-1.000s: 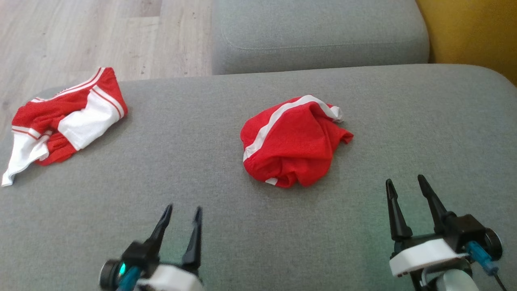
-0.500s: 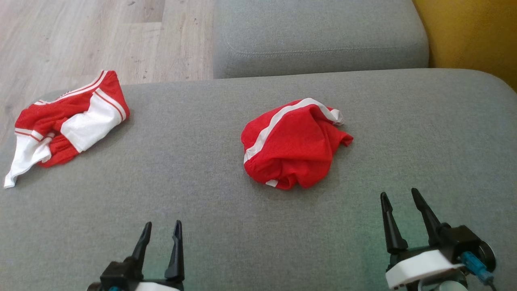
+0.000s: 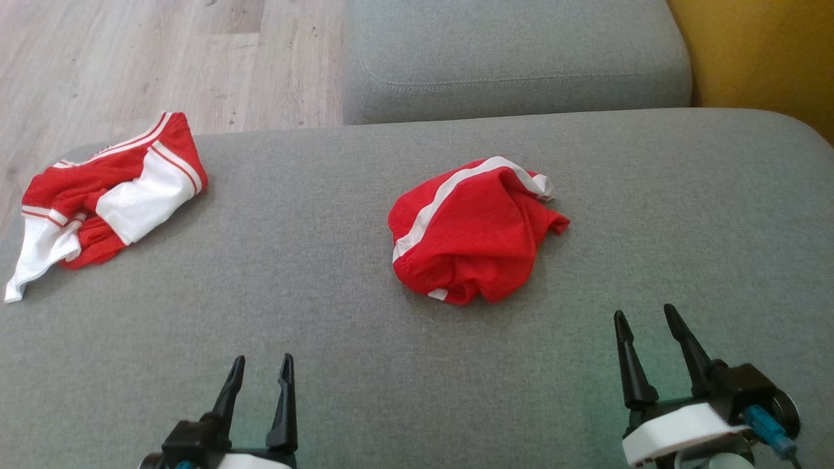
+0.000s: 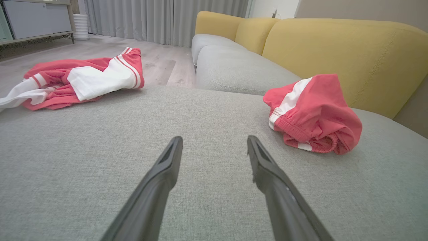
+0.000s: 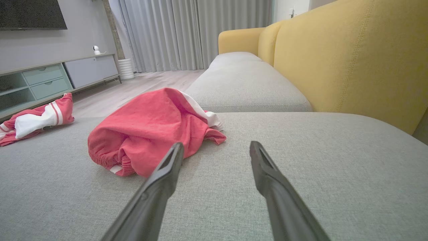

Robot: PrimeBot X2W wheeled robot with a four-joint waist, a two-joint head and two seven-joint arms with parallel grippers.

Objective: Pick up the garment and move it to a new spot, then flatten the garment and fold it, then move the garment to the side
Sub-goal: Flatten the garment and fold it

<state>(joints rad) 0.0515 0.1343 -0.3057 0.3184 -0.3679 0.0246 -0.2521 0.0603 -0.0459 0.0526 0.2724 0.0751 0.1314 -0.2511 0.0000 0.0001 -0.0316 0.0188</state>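
My left hand (image 3: 263,358) sits at 7 o'clock in the head view, fingers pointing to 12, spread apart, nothing between them. My right hand (image 3: 644,311) is at 5 o'clock, fingers leaning a little toward 11, also spread and empty. Both are low over the grey seat cushion (image 3: 326,312); I cannot tell if the tips touch it. Neither hand touches any cloth.

The crumpled red garment (image 3: 472,231) lies bunched near the cushion's middle, with a white stripe across its top and the elastic waistband facing me. It is at 1 o'clock from my left hand and 11 o'clock from my right, nearer the right. A red-and-white garment (image 3: 107,195) lies well apart at 10 o'clock, by the cushion's far left edge, partly spread out.

A second grey cushion (image 3: 515,52) is at 12 o'clock, with a yellow backrest (image 3: 756,52) at 2 o'clock. Pale wood floor (image 3: 163,58) is at 11. The right wrist view shows grey curtains (image 5: 187,33) and a low cabinet (image 5: 50,80).
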